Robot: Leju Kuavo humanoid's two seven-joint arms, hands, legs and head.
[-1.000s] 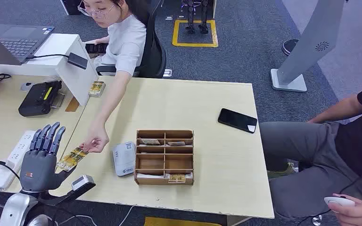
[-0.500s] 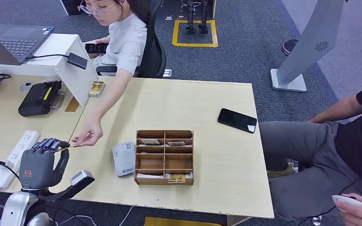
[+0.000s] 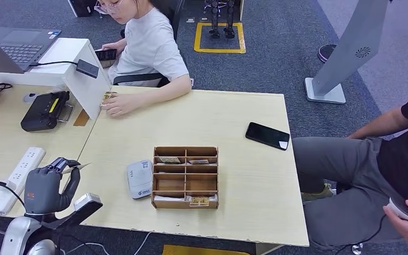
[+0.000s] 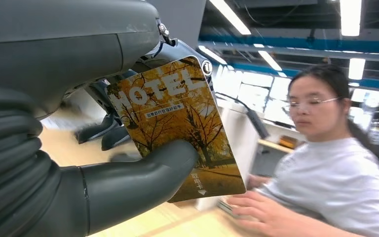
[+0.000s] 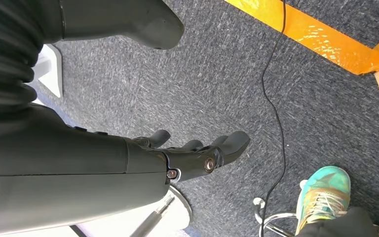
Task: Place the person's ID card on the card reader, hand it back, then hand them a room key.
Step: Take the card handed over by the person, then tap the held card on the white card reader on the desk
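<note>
My left hand (image 3: 48, 186) hovers over the table's near left corner and pinches a yellow card (image 3: 77, 167) between thumb and fingers. In the left wrist view the card (image 4: 177, 123) shows autumn trees and the word HOTEL, with the thumb (image 4: 133, 190) pressed across it. The white card reader (image 3: 139, 179) lies right of my hand, beside a wooden compartment box (image 3: 186, 150) holding more cards (image 3: 199, 201). The seated person (image 3: 149, 50) rests a hand (image 3: 118, 105) at the far left of the table. My right hand (image 5: 192, 153) hangs over the carpet, fingers apart, holding nothing.
A black phone (image 3: 267, 135) lies at the table's right. A power strip (image 3: 18, 178), a black device (image 3: 45, 110) and a laptop (image 3: 21, 45) sit on the left desk. A second person (image 3: 372, 170) sits at the right edge.
The person let go of the card and pulled the arm back to the far edge of the table. My left hand's fingers closed on the card and now hold it alone.
</note>
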